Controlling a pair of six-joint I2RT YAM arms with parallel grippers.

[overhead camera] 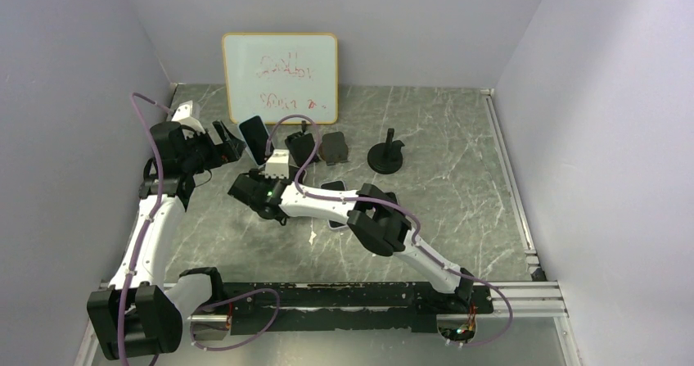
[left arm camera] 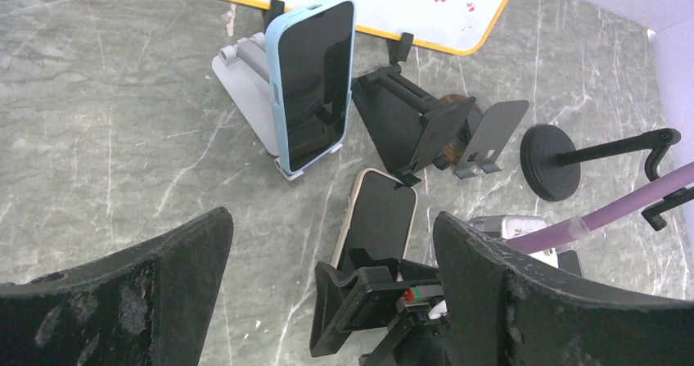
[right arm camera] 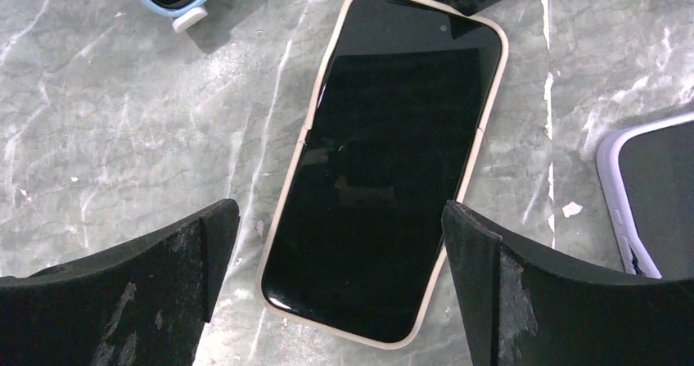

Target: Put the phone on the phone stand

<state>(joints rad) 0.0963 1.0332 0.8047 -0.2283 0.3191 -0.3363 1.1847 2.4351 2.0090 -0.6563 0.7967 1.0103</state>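
Note:
A phone in a beige case (right arm camera: 385,161) lies flat, screen up, on the marble table. My right gripper (right arm camera: 340,219) hangs just above its near end, open, one finger on each side and touching nothing. The same beige phone (left arm camera: 378,219) shows in the left wrist view, with an empty black phone stand (left arm camera: 409,124) right behind its far end. My left gripper (left arm camera: 331,243) is open and empty, held higher at the left (overhead camera: 229,145). A blue-cased phone (left arm camera: 311,79) leans upright on a light grey stand (left arm camera: 241,83).
A small grey stand (left arm camera: 491,137) and a round-based black stand (left arm camera: 552,161) sit right of the black one. A whiteboard (overhead camera: 280,75) leans on the back wall. A lavender-cased phone (right arm camera: 655,194) lies just right of the beige one. The right arm (overhead camera: 376,219) crosses the table's middle.

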